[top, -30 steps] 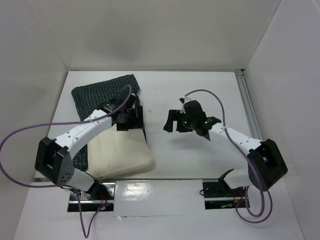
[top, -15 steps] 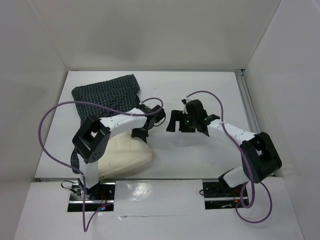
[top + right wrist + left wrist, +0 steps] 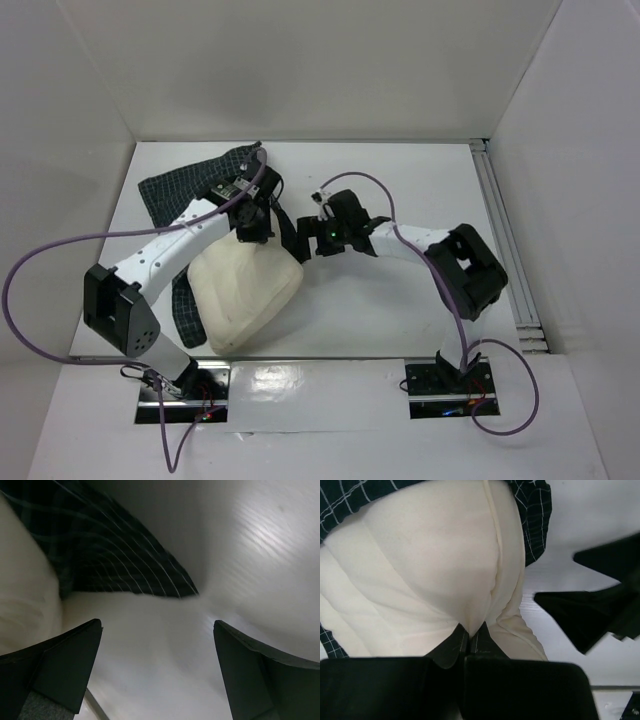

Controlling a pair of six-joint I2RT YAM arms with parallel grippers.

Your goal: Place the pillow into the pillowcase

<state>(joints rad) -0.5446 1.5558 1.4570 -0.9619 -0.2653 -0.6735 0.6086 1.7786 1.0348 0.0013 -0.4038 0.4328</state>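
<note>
Seen from above, the pillow lies at about 7 o'clock from the middle of the table, plump and tilted, with its upper end towards 1 o'clock. The pillowcase is bunched at 10 o'clock, and a strip of it runs down along the pillow's 9 o'clock side.

The left gripper sits at the pillow's upper end, where cream meets the checked cloth. In the left wrist view its jaws are pressed together, and the pillow's cream fabric puckers into them. No dark checked cloth shows at the tips.

The right gripper lies just at 3 o'clock of the left one, near the pillow's upper corner. In the right wrist view its fingers stand wide apart with only bare table between them. A corner of the pillowcase lies ahead at 11 o'clock.
</note>
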